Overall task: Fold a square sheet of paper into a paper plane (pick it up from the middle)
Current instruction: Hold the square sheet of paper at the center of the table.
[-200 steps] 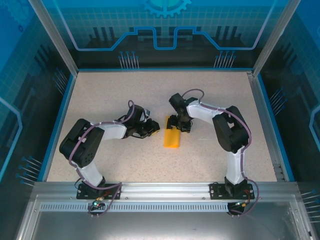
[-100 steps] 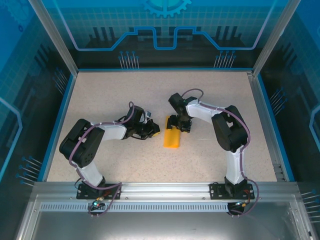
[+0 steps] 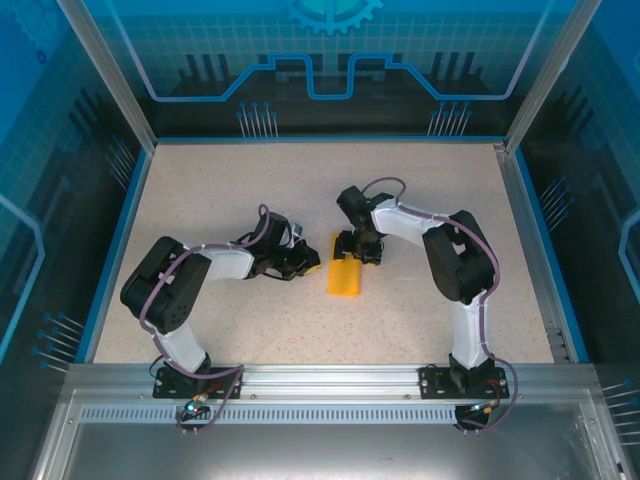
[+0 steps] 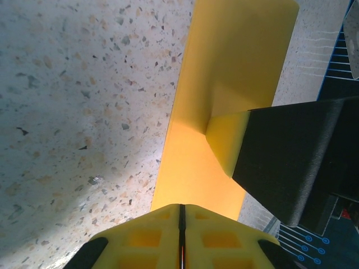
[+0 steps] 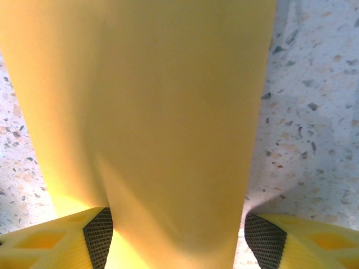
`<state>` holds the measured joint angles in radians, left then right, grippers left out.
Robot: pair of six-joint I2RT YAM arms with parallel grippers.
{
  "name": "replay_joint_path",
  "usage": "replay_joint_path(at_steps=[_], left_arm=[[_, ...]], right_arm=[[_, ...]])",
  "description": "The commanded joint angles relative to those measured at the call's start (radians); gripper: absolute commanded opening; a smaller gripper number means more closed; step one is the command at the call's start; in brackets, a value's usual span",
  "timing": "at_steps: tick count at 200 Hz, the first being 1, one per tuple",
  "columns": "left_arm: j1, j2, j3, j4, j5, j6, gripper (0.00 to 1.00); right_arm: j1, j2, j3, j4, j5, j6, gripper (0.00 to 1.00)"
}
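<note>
The square sheet of paper (image 3: 344, 278), orange-yellow and folded to a narrow strip, lies flat at mid-table. In the left wrist view the paper (image 4: 224, 67) runs away from my left gripper (image 4: 181, 224), whose yellow fingers are nearly shut together with nothing visible between them. In the top view the left gripper (image 3: 308, 264) sits just left of the strip. My right gripper (image 3: 360, 252) stands at the strip's far end. It is open, its jaws astride the paper (image 5: 168, 112), the right gripper (image 5: 182, 235) low over it. One of its fingers (image 4: 286, 162) touches the sheet. The paper plane is not finished yet.
The speckled table (image 3: 220, 190) is bordered by a blue rim and clear walls on three sides. An aluminium rail (image 3: 320, 380) with both arm bases runs along the near edge. Bare tabletop lies behind and on both sides of the arms.
The left gripper's fingers have nearly closed the last small gap. Both arms and the paper have stayed where they were.
</note>
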<state>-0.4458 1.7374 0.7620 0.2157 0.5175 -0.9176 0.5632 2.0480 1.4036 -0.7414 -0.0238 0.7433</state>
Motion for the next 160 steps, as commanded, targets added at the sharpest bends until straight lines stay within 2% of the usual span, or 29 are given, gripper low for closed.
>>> replay_joint_path(at_steps=[1, 68, 160], left_arm=[[-0.016, 0.012, 0.012, 0.006, 0.02, -0.007, 0.1], [-0.041, 0.029, 0.003, 0.025, 0.078, -0.011, 0.09], [-0.065, 0.059, 0.006, 0.035, 0.101, -0.01, 0.06]], right_arm=[[0.017, 0.148, -0.072, 0.021, -0.001, -0.021, 0.71], [0.015, 0.162, -0.066, 0.014, 0.002, -0.006, 0.71], [0.013, 0.188, -0.044, -0.002, -0.001, 0.008, 0.72]])
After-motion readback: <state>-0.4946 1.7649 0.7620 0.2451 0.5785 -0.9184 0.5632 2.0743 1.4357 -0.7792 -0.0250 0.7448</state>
